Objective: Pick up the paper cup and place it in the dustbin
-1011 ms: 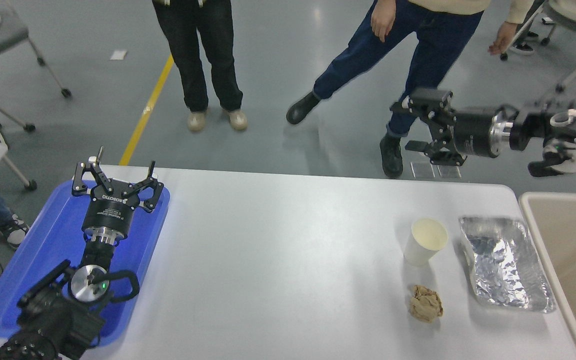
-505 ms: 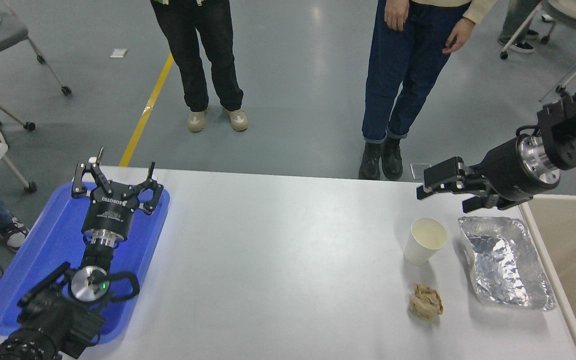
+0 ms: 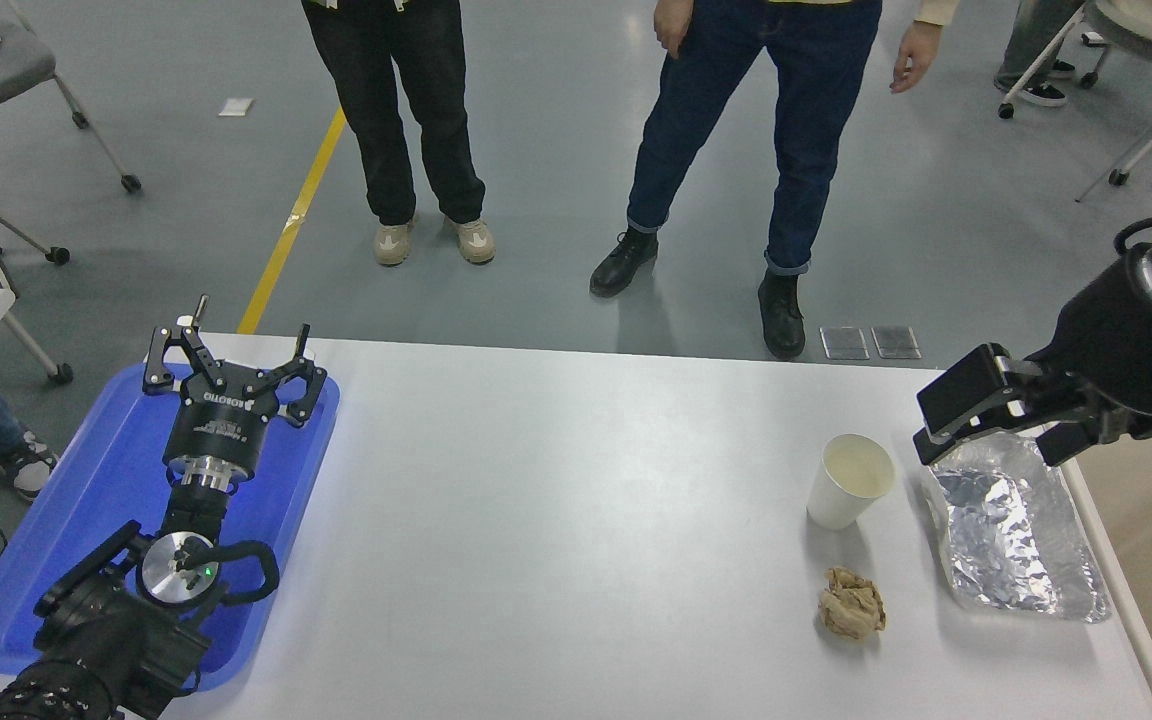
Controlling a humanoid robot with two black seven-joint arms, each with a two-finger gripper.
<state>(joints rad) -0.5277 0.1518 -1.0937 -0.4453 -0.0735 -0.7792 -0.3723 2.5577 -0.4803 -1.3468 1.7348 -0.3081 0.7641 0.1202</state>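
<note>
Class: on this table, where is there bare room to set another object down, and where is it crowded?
The widest bare patch lies between the blue tray and the paper cup. The right end is crowded: cup, crumpled paper ball and foil tray cluster together, with the right end effector over the foil tray's far end.

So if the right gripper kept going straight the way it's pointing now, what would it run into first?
That can't be told for sure: the right gripper is above the crinkled silver foil tray, but its height and exact slant are unclear, so what it would run into first is too.
</note>
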